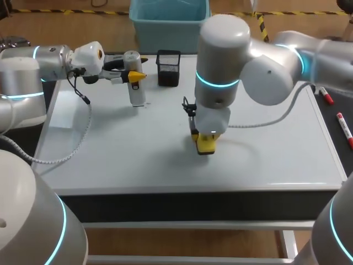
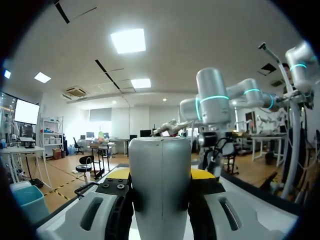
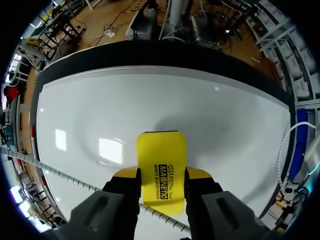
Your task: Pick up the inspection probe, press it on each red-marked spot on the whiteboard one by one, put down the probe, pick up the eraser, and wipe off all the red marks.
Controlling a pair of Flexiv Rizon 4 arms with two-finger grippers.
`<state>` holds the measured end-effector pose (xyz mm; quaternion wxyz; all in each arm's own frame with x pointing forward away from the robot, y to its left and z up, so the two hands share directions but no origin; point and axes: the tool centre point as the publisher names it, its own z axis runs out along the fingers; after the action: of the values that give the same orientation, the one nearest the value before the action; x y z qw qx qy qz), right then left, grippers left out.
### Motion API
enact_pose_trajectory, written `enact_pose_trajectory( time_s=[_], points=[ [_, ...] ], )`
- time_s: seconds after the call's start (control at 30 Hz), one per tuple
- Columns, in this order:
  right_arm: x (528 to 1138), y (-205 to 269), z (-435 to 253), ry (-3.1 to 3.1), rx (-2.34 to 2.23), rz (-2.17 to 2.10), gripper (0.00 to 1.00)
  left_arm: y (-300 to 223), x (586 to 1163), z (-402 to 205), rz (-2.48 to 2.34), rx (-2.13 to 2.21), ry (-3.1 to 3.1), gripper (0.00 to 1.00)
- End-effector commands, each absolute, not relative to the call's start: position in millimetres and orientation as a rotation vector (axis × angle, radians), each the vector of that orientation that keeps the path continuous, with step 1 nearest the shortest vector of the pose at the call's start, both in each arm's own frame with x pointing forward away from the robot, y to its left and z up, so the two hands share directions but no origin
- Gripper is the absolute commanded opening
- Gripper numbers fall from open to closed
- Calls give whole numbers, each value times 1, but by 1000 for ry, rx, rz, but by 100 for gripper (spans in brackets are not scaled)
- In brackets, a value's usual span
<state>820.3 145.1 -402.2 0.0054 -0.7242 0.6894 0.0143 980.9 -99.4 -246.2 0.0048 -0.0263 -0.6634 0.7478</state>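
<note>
**One arm rubs the board, the other holds the probe**

The right gripper [image 3: 161, 176] has its two fingers closed on the yellow eraser [image 3: 161, 150], one on each side. It points straight down, so the flat bottom of the eraser sits on the middle of the whiteboard [image 1: 265, 149]. That is how it must be held to rub marks away.

The left gripper [image 2: 160, 200] is closed tight on the silver probe [image 2: 160, 170]. It holds the probe standing up at the back left of the board, near a black mesh cup [image 1: 168, 67]. There it is well apart from the eraser and not in its way.

No red marks show on the bare board, so the wiping looks almost done. What is under the eraser cannot be seen.
</note>
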Motion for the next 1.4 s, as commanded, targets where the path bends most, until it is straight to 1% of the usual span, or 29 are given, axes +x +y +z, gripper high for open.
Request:
enact_pose_trajectory(
  time_s=[0.03, 0.4, 0.77, 1.13, 1.4],
  points=[
    [826, 158, -409, 2150, -2284, 50, 0, -100, 982, -246, 2342, -85, -2075, 0],
    [822, 170, -421, 2120, -2330, 56, 0, -100, 982, -246, 2342, -85, -2075, 0],
    [819, 164, -429, 2126, -2345, 47, 0, -100, 982, -246, 2342, -85, -2075, 0],
    [820, 136, -433, 2208, -2302, 27, 0, -100, 982, -246, 2342, -85, -2075, 0],
    [827, 105, -425, 2281, -2223, 5, 0, -100, 982, -246, 2342, -85, -2075, 0]
  ],
)
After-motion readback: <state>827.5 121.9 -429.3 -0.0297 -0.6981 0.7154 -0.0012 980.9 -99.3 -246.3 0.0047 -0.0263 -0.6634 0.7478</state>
